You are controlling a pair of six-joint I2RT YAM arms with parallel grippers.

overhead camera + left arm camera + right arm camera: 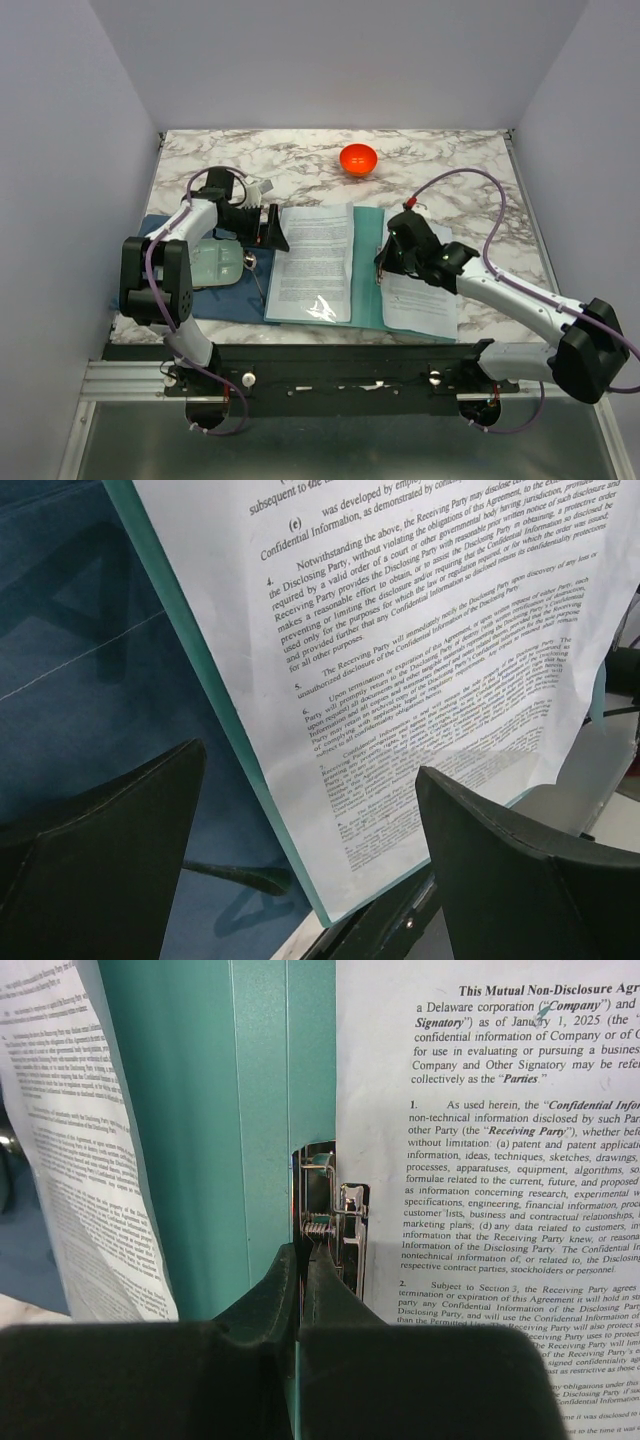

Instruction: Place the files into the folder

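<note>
Clearly two white printed paper sheets [315, 258] lie on one open teal-green flat folder [368, 275], one per half. The left gripper [273, 230] hovers spread wide at the left sheet's edge, holding nothing. The right gripper [304, 1260] points down, pinched together at the single small metal clip [335, 1215].

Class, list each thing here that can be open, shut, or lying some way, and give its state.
Folder, open flat.
Papers, lying on both halves of it.
Left pincer, open.
Right pincer, shut, tips at the clip.
</note>
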